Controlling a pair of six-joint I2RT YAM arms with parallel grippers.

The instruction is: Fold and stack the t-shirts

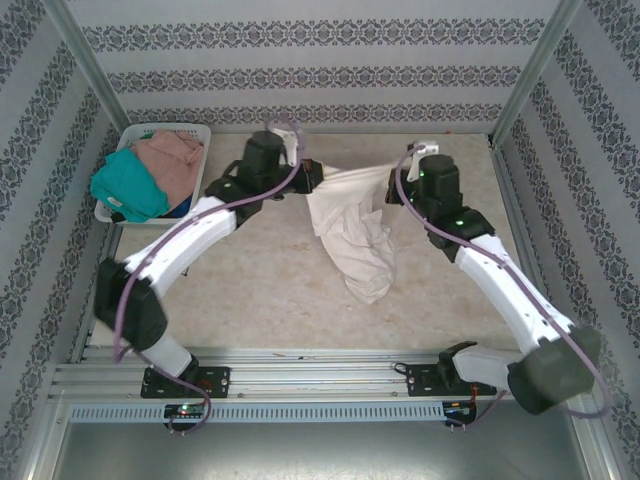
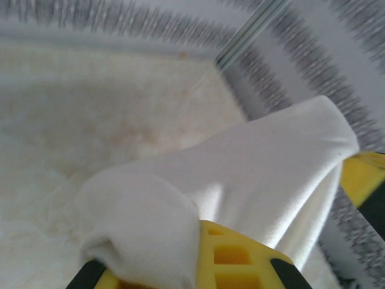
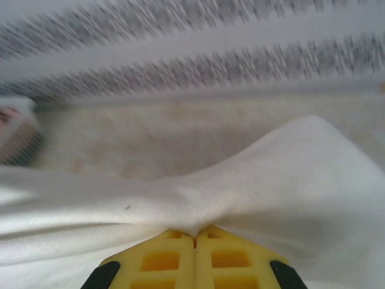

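From the top external camera, the cream t-shirt is seen strung between the two hands over the far half of the tabletop. Its upper edge is pinched at one end by the left hand and at the other by the right hand, both closed on the cloth. The rest is hung down in a bunched fold, its lower end laid on the tabletop. A white lattice basket is set in the far left corner, close beside the left arm. A teal t-shirt is draped over its near rim and a pink t-shirt is heaped behind that. Patterned walls enclose the space, and a metal rail is run along the near edge.

In the left wrist view, the cream cloth is wrapped over one yellow finger and drawn toward the upper right. The gap between the fingers is hidden by it. A blurred metal post is seen beyond.

In the right wrist view, the two yellow fingertips are pressed together on a fold of the cream cloth. Much of the tabletop is covered by that cloth, and the basket is made out, blurred, at the left edge.
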